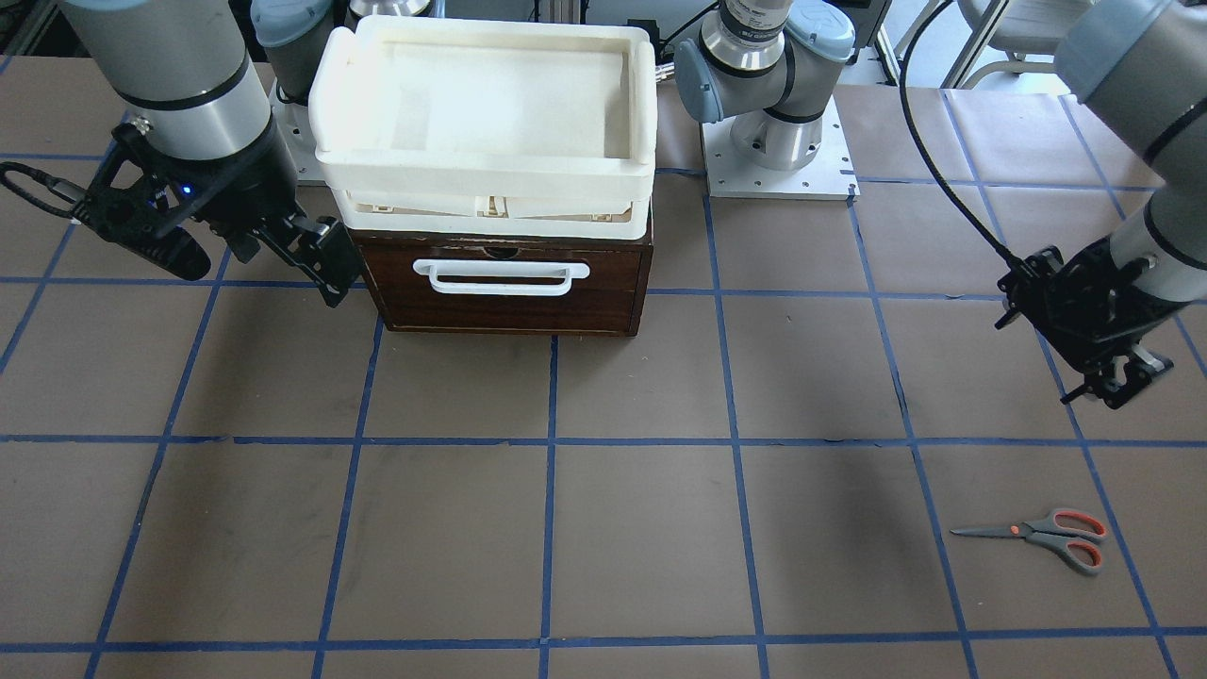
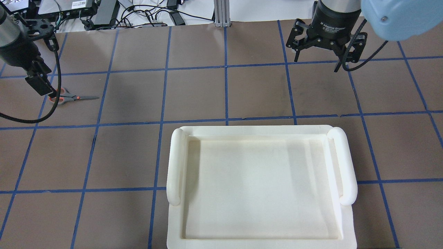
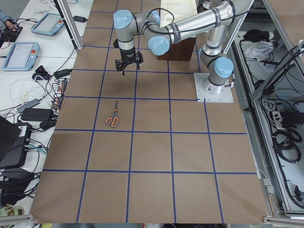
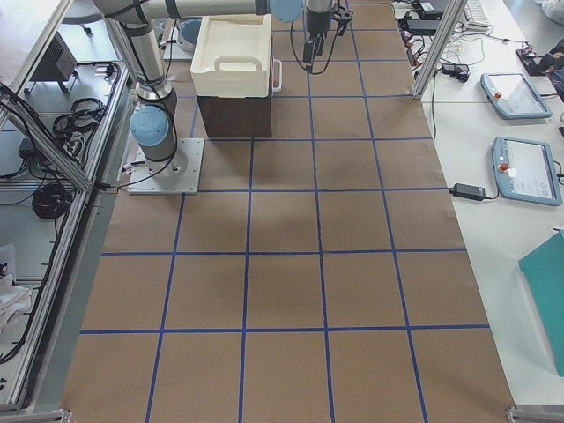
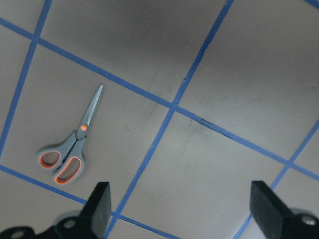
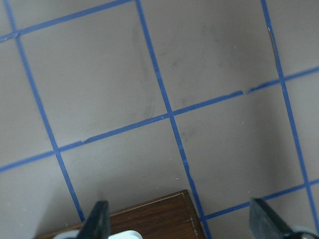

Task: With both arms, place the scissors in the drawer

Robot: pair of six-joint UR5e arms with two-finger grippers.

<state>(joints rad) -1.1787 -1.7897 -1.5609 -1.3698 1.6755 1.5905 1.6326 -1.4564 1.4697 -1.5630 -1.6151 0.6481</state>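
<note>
The scissors (image 1: 1042, 536) lie flat on the brown table, grey handles with orange-red lining, blades shut. They also show in the overhead view (image 2: 67, 98), the exterior left view (image 3: 113, 115) and the left wrist view (image 5: 70, 149). My left gripper (image 1: 1117, 377) hangs open and empty above the table, a short way from the scissors, toward the robot's side. The dark brown drawer (image 1: 504, 283) is closed, its white bar handle (image 1: 500, 275) facing forward. My right gripper (image 1: 325, 269) is open and empty, just beside the drawer's front corner (image 6: 149, 219).
A white foam tray (image 1: 486, 104) sits on top of the drawer box and fills the lower overhead view (image 2: 259, 183). Blue tape lines grid the table. The arm bases (image 1: 778, 141) stand behind the drawer. Cables and devices lie beyond the table's far edge.
</note>
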